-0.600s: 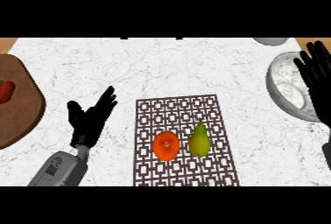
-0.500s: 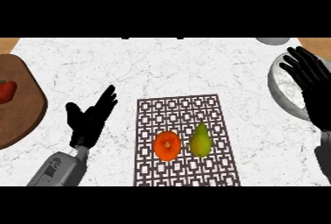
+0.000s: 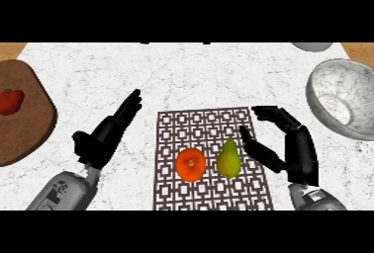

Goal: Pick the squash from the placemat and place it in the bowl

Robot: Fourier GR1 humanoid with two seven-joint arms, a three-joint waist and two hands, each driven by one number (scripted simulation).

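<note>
A yellow-green, pear-shaped squash [image 3: 230,159] lies on the patterned placemat [image 3: 208,126], right of an orange round fruit [image 3: 191,164]. My right hand [image 3: 298,150] is at the mat's right edge, open, its thumb just right of the squash and its fingers arched over the mat's upper right corner. It holds nothing. The marbled grey bowl [image 3: 327,84] stands at the far right, with nothing in it. My left hand [image 3: 104,140] rests open left of the mat, fingers pointing up.
A brown cutting board [image 3: 25,131] with a red pepper [image 3: 9,100] on it lies at the left edge. Part of a small grey dish [image 3: 314,46] shows at the top right. White marble counter surrounds the mat.
My right hand has come down from over the bowl at the upper right to the mat's right edge beside the squash. The left hand has barely moved.
</note>
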